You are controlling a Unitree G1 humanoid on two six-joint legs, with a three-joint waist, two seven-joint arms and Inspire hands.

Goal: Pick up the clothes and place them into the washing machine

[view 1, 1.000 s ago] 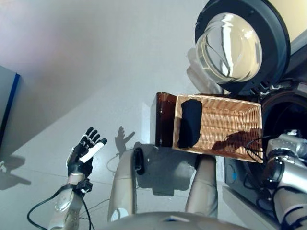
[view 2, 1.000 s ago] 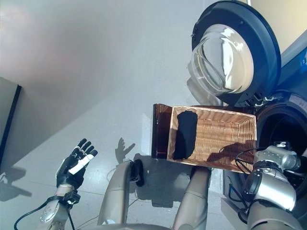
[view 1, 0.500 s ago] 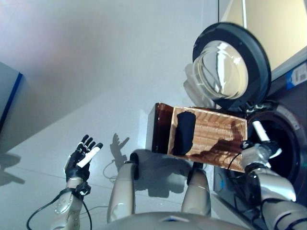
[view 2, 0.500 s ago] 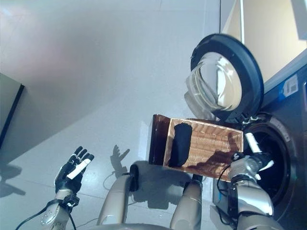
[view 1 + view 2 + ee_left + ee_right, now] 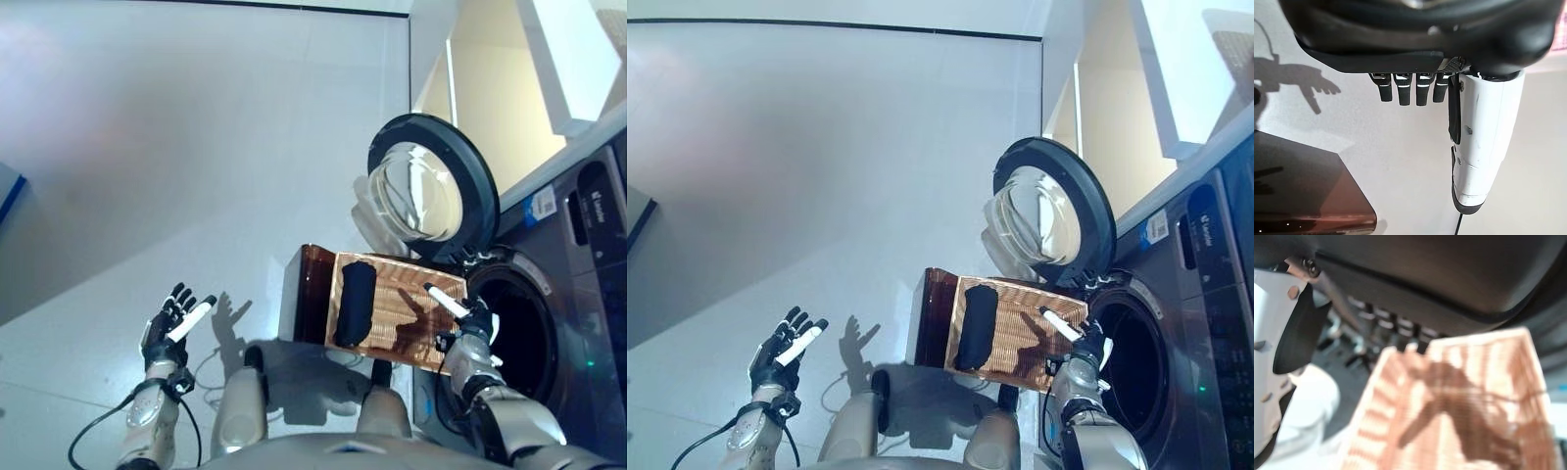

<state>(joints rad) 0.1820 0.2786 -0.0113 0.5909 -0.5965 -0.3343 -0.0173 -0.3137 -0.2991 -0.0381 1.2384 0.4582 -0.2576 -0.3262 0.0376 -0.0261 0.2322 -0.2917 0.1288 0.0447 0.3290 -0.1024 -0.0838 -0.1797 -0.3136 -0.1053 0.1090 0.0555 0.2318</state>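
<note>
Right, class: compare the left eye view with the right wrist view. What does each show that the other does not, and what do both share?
Only the left eye view shows the dark garment lying at the basket's left end, the round door swung open, the drum opening and the left hand spread open over the floor, holding nothing. Only the right wrist view shows the right hand from close up, empty above the weave. Both share the wicker basket and that hand's shadow falling across it.
</note>
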